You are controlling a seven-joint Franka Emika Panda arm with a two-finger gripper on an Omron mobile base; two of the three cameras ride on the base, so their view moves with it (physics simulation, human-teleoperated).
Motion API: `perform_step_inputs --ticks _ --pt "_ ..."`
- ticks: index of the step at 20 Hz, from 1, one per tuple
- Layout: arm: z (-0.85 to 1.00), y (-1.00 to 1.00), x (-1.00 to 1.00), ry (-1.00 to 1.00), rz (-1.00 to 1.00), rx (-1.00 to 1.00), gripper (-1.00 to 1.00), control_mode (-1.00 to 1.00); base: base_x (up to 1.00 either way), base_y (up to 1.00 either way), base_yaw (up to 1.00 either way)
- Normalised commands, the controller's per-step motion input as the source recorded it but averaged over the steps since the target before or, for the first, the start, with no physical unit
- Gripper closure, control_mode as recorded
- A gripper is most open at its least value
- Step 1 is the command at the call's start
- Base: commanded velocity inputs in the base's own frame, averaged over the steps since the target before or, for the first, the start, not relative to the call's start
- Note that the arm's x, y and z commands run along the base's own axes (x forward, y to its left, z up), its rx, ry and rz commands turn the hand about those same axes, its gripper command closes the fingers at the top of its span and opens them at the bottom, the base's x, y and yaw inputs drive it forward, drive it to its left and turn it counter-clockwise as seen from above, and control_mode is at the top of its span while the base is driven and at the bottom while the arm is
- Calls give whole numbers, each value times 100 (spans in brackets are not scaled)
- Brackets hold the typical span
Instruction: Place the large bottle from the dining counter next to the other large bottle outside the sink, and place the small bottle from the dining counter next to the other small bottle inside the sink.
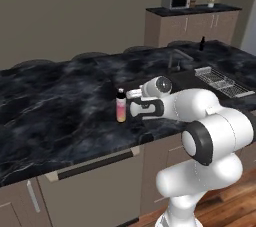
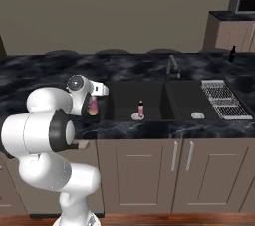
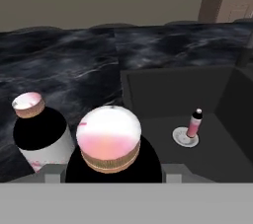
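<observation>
In the hand view the gripper (image 3: pixel 111 176) sits at the bottom centre with its jaws part-way apart on either side of a large bottle (image 3: pixel 109 141), whose pink-and-white cap fills the lower middle of the frame; the dark shoulders of the bottle lie right between the two finger tips, so the gripper appears to be clasping it. Just to its left, in the lower left of that view, stands a second large bottle (image 3: pixel 34 129) with the same pink cap, close beside the held one on the black marble surface (image 3: pixel 74 65). In the left base view a pink-yellow bottle (image 1: pixel 121 106) stands upright at centre frame, just left of the gripper (image 1: pixel 136 107). To the right of the gripper in the hand view the sink (image 3: pixel 163 87) opens as a dark basin, and inside it, right of centre, the other small bottle (image 3: pixel 194 125) stands upright near a round drain. The small bottle (image 2: pixel 231 54) stands in the sink near the centre of the right base view, well apart from the gripper.
</observation>
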Motion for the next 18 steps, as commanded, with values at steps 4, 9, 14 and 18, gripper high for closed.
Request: perform_step_inputs --ticks 4,9,14,18 --pt "0 0 0 0 0 0 100 100 0 -34 0" --pt "0 0 0 0 0 0 100 100 0 -2 0" --pt "0 0 0 0 0 0 100 100 0 0 0" --pt "0 0 0 0 0 0 100 100 0 3 0"
